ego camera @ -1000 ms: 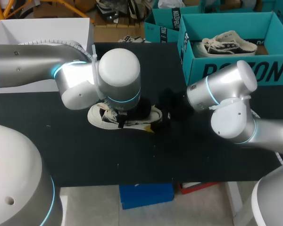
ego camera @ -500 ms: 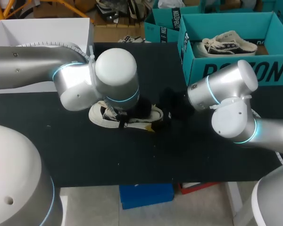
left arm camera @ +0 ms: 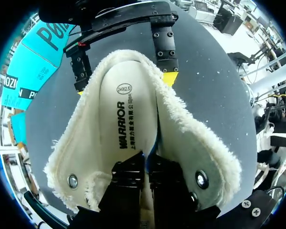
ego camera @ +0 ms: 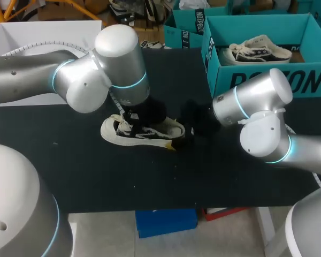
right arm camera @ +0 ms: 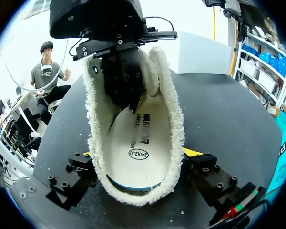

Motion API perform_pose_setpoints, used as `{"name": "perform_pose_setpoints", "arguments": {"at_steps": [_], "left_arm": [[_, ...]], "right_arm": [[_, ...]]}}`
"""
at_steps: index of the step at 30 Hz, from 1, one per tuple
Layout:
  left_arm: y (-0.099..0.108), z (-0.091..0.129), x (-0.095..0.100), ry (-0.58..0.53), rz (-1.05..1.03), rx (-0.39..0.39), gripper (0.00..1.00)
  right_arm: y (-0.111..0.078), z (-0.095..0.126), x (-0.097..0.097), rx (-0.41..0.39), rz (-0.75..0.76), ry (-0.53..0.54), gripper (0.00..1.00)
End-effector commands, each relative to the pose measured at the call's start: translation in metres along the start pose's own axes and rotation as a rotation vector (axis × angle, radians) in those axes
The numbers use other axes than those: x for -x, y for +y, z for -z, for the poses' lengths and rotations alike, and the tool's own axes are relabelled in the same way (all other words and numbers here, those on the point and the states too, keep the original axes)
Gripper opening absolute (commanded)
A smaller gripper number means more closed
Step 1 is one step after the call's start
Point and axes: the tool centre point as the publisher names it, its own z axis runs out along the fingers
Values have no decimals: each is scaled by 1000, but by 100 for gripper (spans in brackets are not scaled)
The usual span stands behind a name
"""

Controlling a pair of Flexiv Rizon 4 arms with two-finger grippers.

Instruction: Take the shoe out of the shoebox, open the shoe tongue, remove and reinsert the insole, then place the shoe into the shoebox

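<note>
Shoe on tabletop, outside shoebox, near its front corner. Right gripper clamps heel from both sides. Left gripper closed deep inside shoe, seems pinching insole. Probably insole removal step; next needs slow upward pull, heel held firm.

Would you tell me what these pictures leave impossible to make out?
- Right gripper: head view, outline lost, black against the black table.
- Shoe toe: both wrist views, behind the left gripper.
- Shoe opening: head view, under the left arm.
- Whether the left gripper grips the insole: left wrist view, contact hidden.
</note>
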Motion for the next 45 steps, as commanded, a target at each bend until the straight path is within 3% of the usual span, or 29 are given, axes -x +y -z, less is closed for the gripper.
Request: {"name": "perform_pose_setpoints", "arguments": {"at_steps": [1, 10, 15, 45], "left_arm": [[-5, -16, 2, 35, -11, -38, 0], [-25, 16, -8, 115, -23, -115, 0], [-31, 25, -13, 133, -13, -118, 0], [-36, 47, -10, 150, 25, -176, 0]], "right_arm": [[0, -1, -3, -1, 1, 0, 0], [0, -1, -3, -1, 1, 0, 0], [0, -1, -3, -1, 1, 0, 0], [0, -1, -3, -1, 1, 0, 0]]}}
